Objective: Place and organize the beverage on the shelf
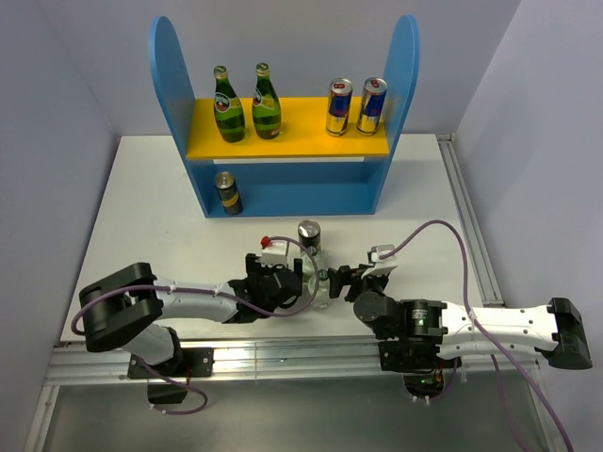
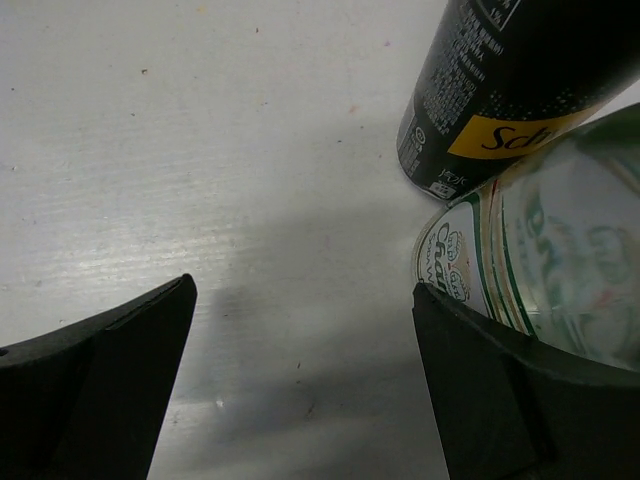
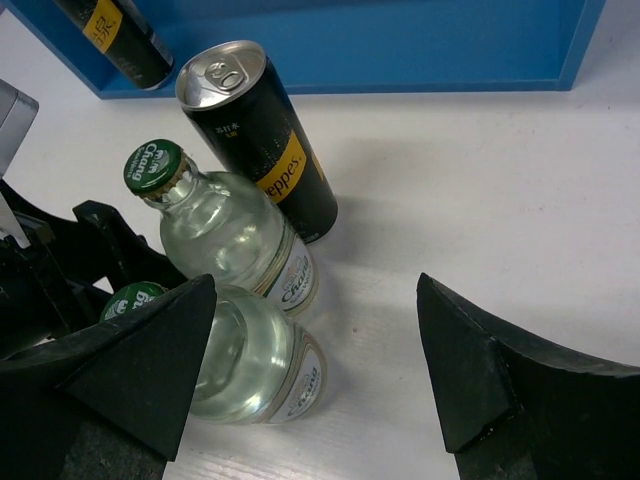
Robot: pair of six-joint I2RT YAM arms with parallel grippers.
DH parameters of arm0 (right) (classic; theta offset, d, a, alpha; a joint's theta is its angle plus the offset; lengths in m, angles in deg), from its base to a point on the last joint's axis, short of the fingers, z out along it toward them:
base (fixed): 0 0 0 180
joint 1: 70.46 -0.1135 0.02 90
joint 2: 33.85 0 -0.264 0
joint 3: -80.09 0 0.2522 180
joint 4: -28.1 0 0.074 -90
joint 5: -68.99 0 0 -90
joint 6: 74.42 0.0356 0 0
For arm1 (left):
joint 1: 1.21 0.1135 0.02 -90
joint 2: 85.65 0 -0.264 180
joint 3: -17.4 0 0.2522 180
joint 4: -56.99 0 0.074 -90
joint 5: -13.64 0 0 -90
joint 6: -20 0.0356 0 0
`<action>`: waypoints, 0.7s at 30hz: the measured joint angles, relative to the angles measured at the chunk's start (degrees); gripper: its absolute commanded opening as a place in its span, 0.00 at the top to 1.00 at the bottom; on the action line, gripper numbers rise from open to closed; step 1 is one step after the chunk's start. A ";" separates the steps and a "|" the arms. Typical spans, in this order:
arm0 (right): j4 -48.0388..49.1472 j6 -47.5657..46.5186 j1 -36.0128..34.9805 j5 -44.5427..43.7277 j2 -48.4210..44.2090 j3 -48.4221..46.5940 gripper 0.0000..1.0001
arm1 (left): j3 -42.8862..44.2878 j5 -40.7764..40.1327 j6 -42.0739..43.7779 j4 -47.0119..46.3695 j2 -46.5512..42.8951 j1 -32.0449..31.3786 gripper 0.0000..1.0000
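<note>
Both grippers, left [image 2: 300, 390] and right [image 3: 315, 370], gape open beside the can [image 3: 262, 135]; the right wrist view shows two capped bottles [image 3: 235, 235], seemingly touching it.

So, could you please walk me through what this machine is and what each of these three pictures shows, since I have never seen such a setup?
These are two robot arms bolted at the near edge of a white table. The overhead view comes from a fixed camera above and behind them; the other two come from cameras on each wrist, so the dark wedges at their lower edges are that arm's own fingers.

At the back stands a blue shelf with a yellow upper board. On that board are two green glass bottles and two blue-and-silver cans; one dark can stands on the lower level.

On the table between the arms stand another dark can and two clear bottles with green caps.

The left gripper and right gripper are both open. Neither holds anything.
</note>
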 measured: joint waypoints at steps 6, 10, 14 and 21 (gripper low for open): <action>0.09 -0.11 0.00 -0.02 0.33 0.00 0.12 | 1.81 0.04 0.70 -2.03 4.07 -0.98 0.03; -0.33 -0.52 0.02 -1.14 0.81 0.00 0.12 | 4.70 -0.15 2.43 -3.39 8.85 -1.38 0.02; -0.44 -0.70 0.02 -1.46 0.81 0.00 0.12 | 6.95 -0.37 4.57 -5.20 11.72 -1.38 0.02; -0.94 -1.07 0.02 -1.57 0.81 0.00 0.12 | 10.27 -0.42 7.48 -8.26 14.05 -1.20 0.02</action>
